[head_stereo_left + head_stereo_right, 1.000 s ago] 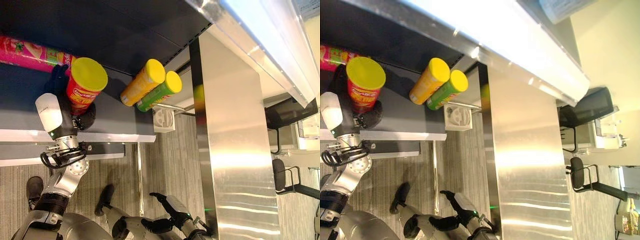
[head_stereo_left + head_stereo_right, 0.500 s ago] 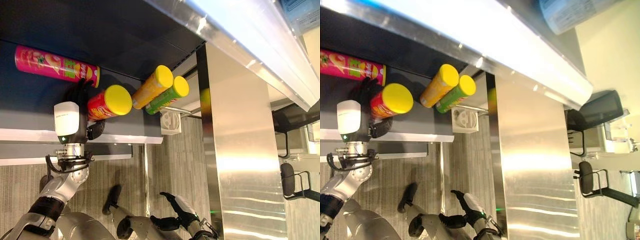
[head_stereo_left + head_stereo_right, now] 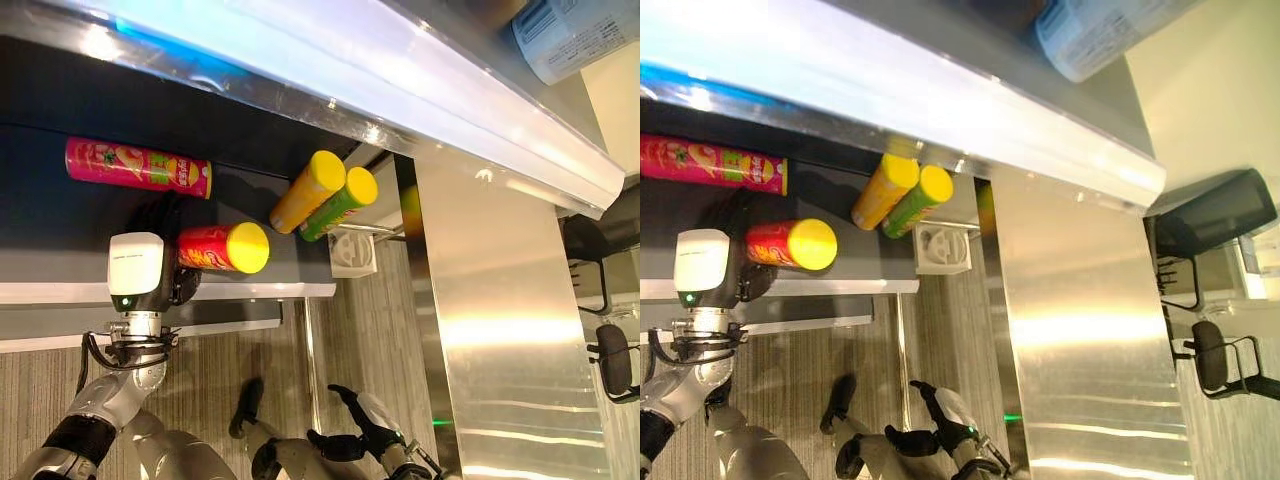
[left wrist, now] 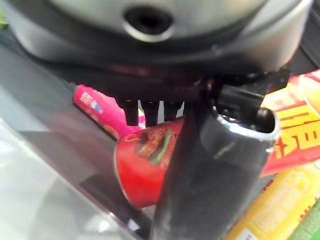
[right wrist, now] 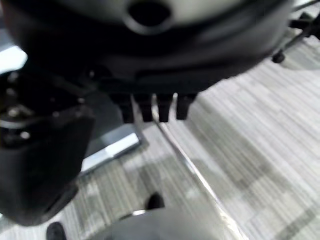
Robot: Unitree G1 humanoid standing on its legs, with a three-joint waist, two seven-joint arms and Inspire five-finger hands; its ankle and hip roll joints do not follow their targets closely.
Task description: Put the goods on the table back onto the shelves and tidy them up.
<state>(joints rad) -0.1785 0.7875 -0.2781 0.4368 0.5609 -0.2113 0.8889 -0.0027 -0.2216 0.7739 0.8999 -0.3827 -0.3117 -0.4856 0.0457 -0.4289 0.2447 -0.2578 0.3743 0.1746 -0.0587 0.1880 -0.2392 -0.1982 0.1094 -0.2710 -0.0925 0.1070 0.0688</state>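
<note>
Since half a second ago the red can (image 3: pixel 222 248) has tipped further but still slants, its yellow lid pointing toward 3 o'clock. The left hand (image 3: pixel 160 262) grips it, thumb (image 4: pixel 210 175) and fingers curled round its body, just above the dark shelf (image 3: pixel 60 215). A pink can (image 3: pixel 138 166) lies at 11 o'clock from it; a yellow can (image 3: pixel 307 190) and a green can (image 3: pixel 338 203) stand side by side at 2 o'clock. The right hand (image 3: pixel 360 428) hangs low over the floor, fingers relaxed.
</note>
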